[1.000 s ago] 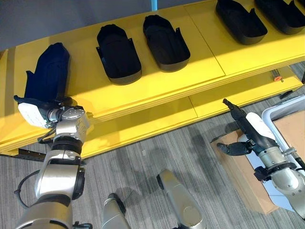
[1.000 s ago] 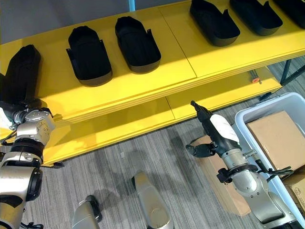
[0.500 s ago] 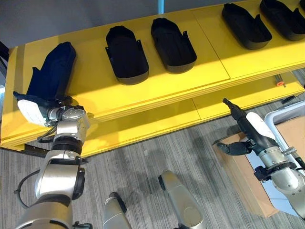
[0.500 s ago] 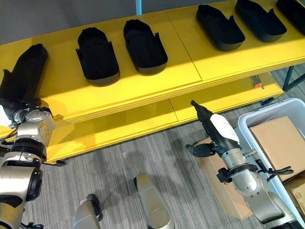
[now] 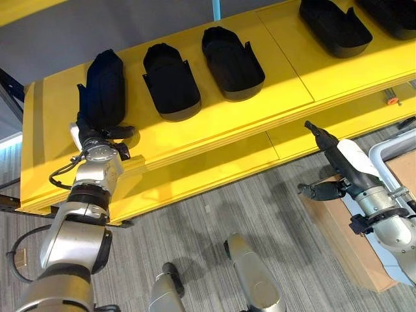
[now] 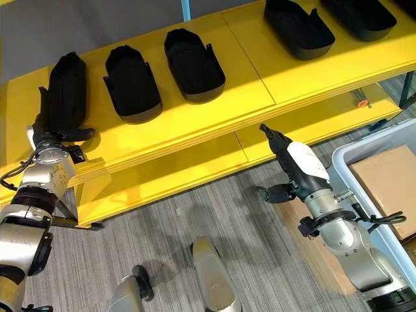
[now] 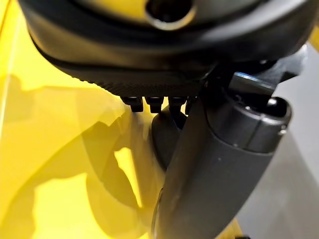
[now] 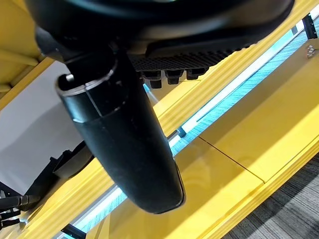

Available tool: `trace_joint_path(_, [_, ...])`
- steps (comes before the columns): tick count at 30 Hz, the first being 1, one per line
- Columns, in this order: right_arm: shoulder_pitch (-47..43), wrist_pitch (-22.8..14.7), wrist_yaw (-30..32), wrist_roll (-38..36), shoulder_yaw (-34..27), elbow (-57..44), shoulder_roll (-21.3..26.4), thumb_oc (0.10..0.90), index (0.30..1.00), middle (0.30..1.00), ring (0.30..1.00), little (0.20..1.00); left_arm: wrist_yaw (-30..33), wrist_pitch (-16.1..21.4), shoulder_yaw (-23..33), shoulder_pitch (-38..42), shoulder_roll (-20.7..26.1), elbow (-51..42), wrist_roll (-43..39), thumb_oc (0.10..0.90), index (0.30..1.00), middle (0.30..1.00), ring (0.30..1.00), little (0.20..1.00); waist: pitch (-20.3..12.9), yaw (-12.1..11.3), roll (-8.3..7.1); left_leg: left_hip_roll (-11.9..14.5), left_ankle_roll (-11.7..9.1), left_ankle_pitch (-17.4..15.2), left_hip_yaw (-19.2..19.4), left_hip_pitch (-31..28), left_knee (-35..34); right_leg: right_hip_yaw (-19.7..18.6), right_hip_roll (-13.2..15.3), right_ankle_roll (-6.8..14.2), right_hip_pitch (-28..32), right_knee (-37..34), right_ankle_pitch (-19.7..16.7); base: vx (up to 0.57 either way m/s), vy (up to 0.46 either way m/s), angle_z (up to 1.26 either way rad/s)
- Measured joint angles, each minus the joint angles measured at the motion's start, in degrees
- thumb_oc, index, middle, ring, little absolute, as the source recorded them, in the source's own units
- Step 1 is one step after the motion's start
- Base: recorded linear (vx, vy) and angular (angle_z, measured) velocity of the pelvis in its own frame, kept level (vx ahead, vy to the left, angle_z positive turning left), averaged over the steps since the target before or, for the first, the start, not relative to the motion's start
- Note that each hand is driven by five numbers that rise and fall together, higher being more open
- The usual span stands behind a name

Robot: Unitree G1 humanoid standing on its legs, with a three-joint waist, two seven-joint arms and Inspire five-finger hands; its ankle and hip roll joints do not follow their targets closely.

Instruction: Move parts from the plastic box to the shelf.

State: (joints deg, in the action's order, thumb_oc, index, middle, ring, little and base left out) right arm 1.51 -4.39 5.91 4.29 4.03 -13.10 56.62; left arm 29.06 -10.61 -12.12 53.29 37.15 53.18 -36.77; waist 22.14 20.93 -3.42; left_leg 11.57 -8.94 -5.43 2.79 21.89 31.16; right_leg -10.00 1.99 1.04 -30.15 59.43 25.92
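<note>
Three black parts lie side by side on the yellow shelf [image 5: 214, 123] just beyond the left hand [image 5: 97, 134], which rests at the near end of the leftmost part [image 5: 104, 88]; whether it grasps that part cannot be told. Beside it lie the second part [image 5: 170, 81] and third part [image 5: 231, 62]. Well to the right, the right hand [image 5: 325, 170] hangs over the floor with fingers straight, released, beside the plastic box [image 6: 364, 170] and its carton [image 6: 389, 183].

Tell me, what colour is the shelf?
Bright yellow shelf; the left eye view shows it best.
</note>
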Motion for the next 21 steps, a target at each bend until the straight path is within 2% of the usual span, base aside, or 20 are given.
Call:
trace_joint_path(5, [0.0,0.1,-0.6,0.0,0.0,0.1,0.1,0.9,1.0,1.0,1.0,1.0,0.1,0.7,0.4,-0.6,-0.9,0.0,-3.5,0.9,1.0,1.0,1.0,1.0,-0.1,0.5,0.78,-0.4,0.2,0.6,0.1,-1.2,-1.5,0.0,0.5,0.0,1.0,-0.7,0.0,0.02,0.007,0.02])
trace_joint_path(16, [0.0,1.0,-2.2,0.0,0.0,-0.1,0.1,0.9,1.0,1.0,1.0,1.0,2.8,1.3,1.4,-0.7,-2.4,0.0,-3.1,0.9,1.0,1.0,1.0,1.0,-0.1,0.6,0.87,-0.6,0.1,0.6,0.1,-1.1,-1.3,0.0,0.7,0.1,1.0,-0.7,-0.1,0.0,0.0,0.0])
trace_joint_path(19, [0.1,1.0,-2.3,0.0,0.0,-0.1,0.1,0.9,1.0,1.0,1.0,1.0,3.9,0.1,1.4,-0.7,-2.7,-0.1,0.1,0.9,1.0,1.0,1.0,1.0,-0.1,0.6,0.87,-0.6,0.1,0.6,0.1,-1.0,-1.2,0.0,0.7,0.1,0.9,-0.8,-0.1,0.0,0.0,0.0])
trace_joint_path(21, [0.0,1.1,-2.3,0.0,0.0,-0.2,0.1,0.9,1.0,1.0,1.0,1.0,5.1,-2.3,1.4,-0.8,-2.8,-0.3,4.5,0.9,1.0,1.0,1.0,1.0,-0.1,0.6,0.88,-0.6,0.1,0.6,0.1,-1.0,-1.2,0.0,0.7,0.2,0.9,-0.8,-0.1,0.0,0.0,0.0])
